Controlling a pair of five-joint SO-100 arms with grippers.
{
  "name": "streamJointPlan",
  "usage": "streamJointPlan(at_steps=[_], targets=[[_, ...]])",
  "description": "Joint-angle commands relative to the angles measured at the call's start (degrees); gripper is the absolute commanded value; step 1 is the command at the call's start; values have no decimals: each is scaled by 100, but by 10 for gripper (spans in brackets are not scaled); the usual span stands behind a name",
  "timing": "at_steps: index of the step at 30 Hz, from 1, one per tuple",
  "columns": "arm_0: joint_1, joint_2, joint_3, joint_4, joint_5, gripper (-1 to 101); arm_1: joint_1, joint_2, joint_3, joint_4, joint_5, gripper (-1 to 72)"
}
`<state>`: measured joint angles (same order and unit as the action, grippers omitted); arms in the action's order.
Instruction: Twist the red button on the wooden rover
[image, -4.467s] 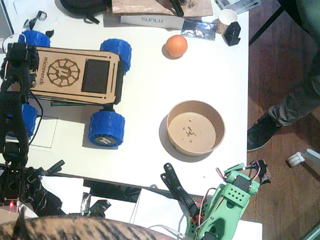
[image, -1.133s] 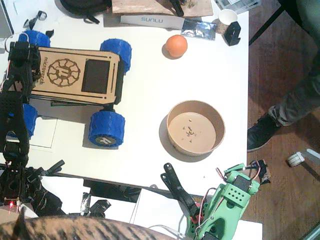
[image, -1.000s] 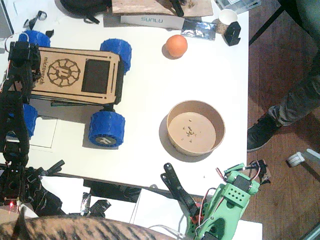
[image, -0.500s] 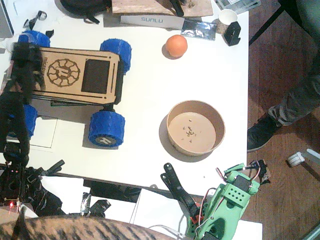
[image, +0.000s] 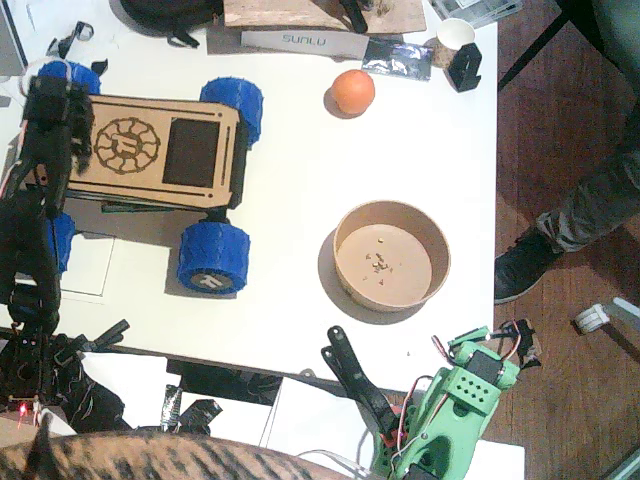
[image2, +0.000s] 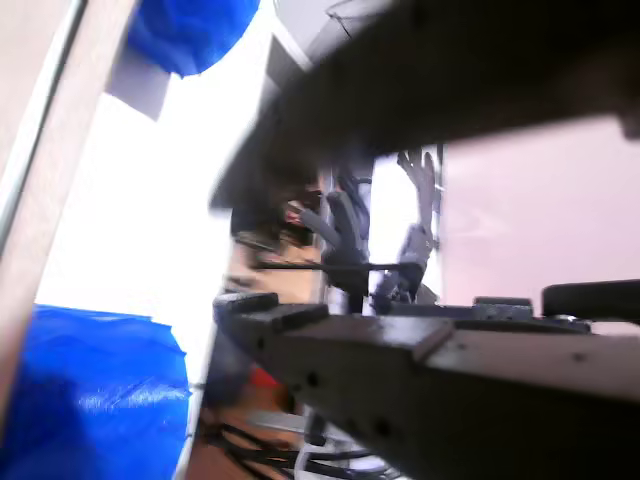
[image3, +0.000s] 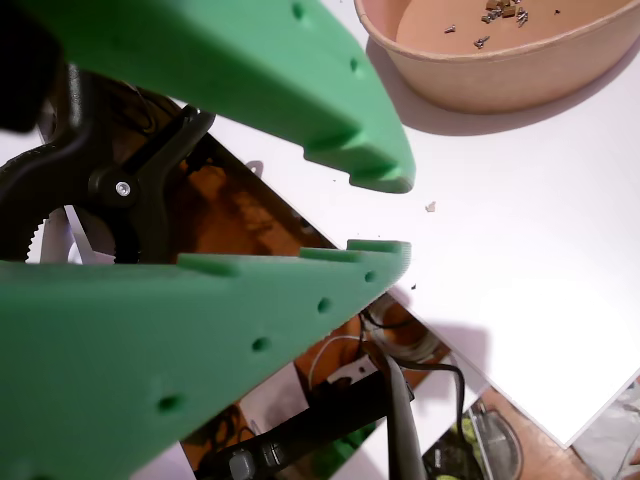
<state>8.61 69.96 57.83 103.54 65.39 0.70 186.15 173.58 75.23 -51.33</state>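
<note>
The wooden rover lies at the table's left, a plywood deck with a gear emblem, a dark panel and blue wheels. My black left gripper hangs over the deck's left end and covers that edge. The red button is hidden beneath it. In a wrist view the dark left gripper is blurred, with blue wheels on its left. Its jaw state cannot be read. My green right gripper rests near the table's front edge, its jaws a narrow gap apart with nothing between them.
An orange ball lies right of the rover. A brown paper bowl with small screws stands mid-table. A black clamp sits at the front edge beside the green right arm. Clutter lines the far edge, and a person's leg and shoe are at the right.
My left gripper has shifted right, onto the rover's left end, and now covers the lettering beside the emblem. The right arm has not moved.
</note>
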Motion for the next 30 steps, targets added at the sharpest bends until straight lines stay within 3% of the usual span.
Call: streamJointPlan(at_steps=[1, 14, 22, 30], targets=[[-176, 870, -26, 211, -984, 2, -26, 9, -26, 62, -70, 25], [-1230, 677, -26, 149, -5396, 1, -26, 9, -26, 62, -70, 25], [-2171, 1257, -18, 149, -6873, 2, -26, 9, -26, 62, -70, 25], [-2259, 3524, 281, 211, -7137, 2, -26, 9, -26, 62, -70, 25]])
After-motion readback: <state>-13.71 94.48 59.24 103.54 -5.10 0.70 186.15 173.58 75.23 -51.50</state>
